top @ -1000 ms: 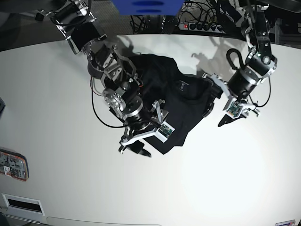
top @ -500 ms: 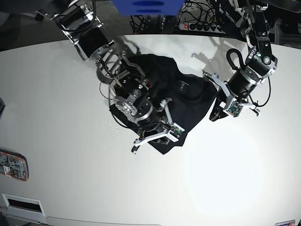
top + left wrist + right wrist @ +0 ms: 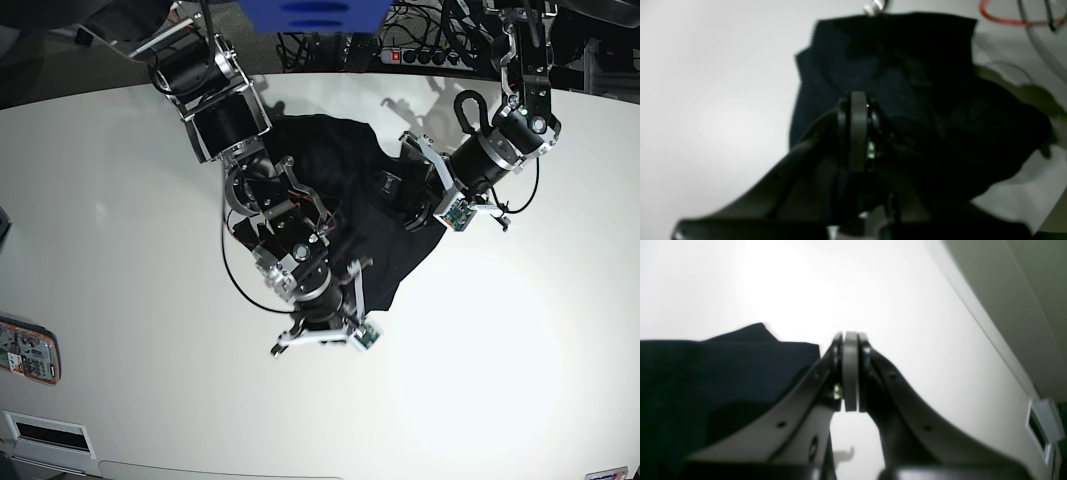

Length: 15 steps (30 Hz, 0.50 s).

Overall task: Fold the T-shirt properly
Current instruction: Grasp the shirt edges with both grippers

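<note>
The black T-shirt [image 3: 340,160] lies crumpled in a heap on the white table [image 3: 130,200], between my two arms. In the base view my left gripper [image 3: 425,212] is over the heap's right side. In the left wrist view it [image 3: 858,100] is shut, grey pads flush together, the T-shirt [image 3: 907,50] spread under and beyond it; no fabric shows between the pads. My right gripper [image 3: 300,340] hangs at the heap's near edge. Seen from its own wrist, the right gripper [image 3: 850,336] is shut on nothing, with the T-shirt [image 3: 706,373] just to its left.
A power strip [image 3: 425,55] and cables lie past the table's far edge, under a blue object [image 3: 310,15]. A red-and-white device [image 3: 28,350] sits at the left edge and a white box [image 3: 45,435] at the near left corner.
Both grippers went from open to shut. The left arm swung leftwards onto the shirt's right side. The right arm slid down and right along the shirt's near edge.
</note>
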Each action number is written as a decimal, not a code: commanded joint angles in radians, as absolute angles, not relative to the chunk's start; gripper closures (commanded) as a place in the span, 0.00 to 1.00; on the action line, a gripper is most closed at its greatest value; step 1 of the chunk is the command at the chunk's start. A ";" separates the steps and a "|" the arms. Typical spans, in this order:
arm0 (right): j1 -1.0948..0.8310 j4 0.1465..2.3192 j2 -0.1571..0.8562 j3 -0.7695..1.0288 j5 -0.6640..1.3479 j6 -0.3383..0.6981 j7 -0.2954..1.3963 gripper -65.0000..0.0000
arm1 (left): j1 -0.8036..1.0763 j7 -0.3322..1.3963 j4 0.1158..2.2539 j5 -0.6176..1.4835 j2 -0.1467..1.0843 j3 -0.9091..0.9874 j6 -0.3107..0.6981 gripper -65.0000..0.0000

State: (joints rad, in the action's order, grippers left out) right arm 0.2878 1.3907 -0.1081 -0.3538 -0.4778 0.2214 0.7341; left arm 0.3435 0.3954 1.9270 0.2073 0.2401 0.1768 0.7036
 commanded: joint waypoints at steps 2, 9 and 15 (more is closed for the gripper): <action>0.326 1.372 -0.119 -0.360 -0.476 0.225 0.719 1.00 | 0.334 0.374 1.890 0.222 0.245 0.166 0.698 1.00; 0.444 1.156 -0.119 -0.360 -0.443 0.228 0.582 1.00 | 0.297 0.367 1.785 0.223 0.245 0.145 0.698 1.00; 0.447 1.017 -0.119 -0.361 -0.242 0.228 0.550 1.00 | 0.266 0.367 1.730 0.220 0.245 0.145 0.698 1.00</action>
State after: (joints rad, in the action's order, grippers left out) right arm 0.3771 0.9897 -0.1051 -0.3660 -0.2371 0.2195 0.5556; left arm 0.2844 0.3923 1.7111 0.2016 0.2417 0.1425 0.6964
